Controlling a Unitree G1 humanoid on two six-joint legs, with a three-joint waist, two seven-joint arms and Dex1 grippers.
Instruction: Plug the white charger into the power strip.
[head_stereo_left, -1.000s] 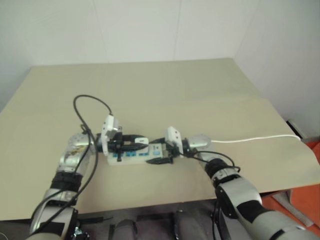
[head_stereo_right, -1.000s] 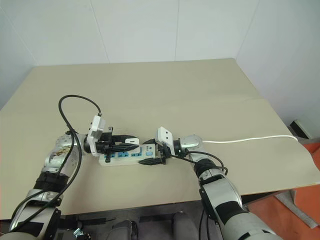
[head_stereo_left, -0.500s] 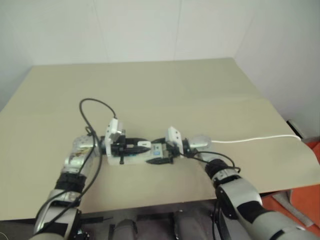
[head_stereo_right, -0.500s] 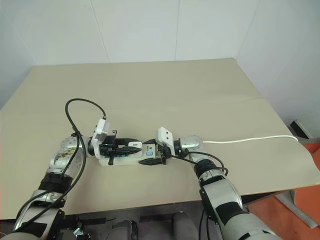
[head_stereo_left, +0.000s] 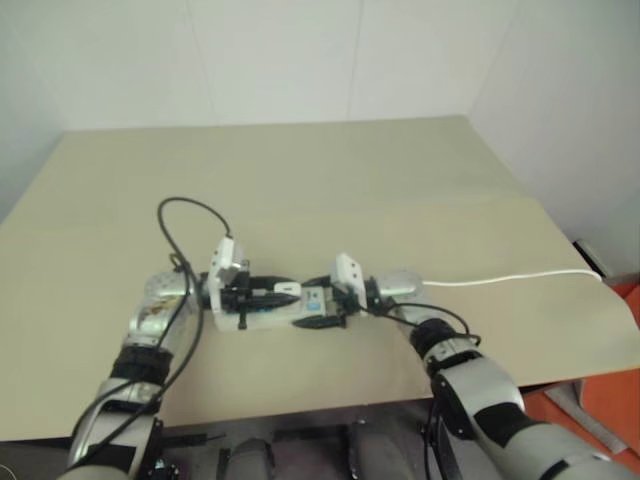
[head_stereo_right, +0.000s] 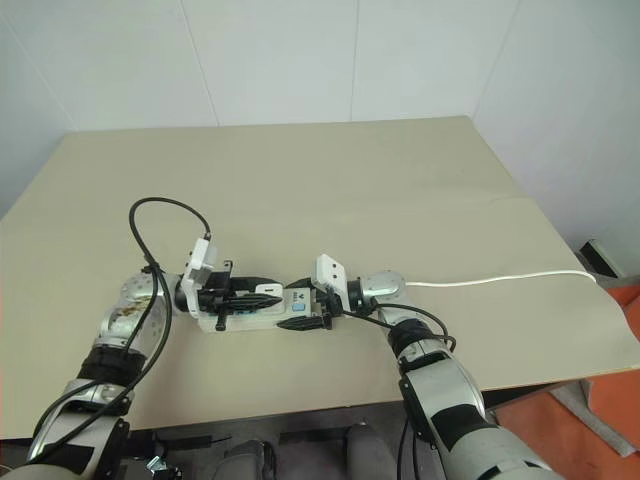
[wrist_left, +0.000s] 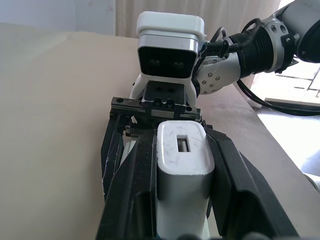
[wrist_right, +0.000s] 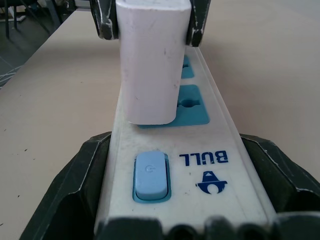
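- Leftmost, the left gripper (wrist_left: 182, 165) clamps the small white rectangular charger (wrist_right: 152, 60), hiding its sides.
- Its prongs are hidden; it sits on the long white power strip's (wrist_right: 210, 150) nearest blue socket.
- Rightward, the right gripper (wrist_right: 172, 165) grasps the strip's switch end.

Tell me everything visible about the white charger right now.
The white charger is a small plain white plastic block with rounded edges, faintly scuffed, with a slot in its top face. It stands upright on the power strip, base seated on the blue socket nearest the switch. The left claw clamps its sides between black fingers.
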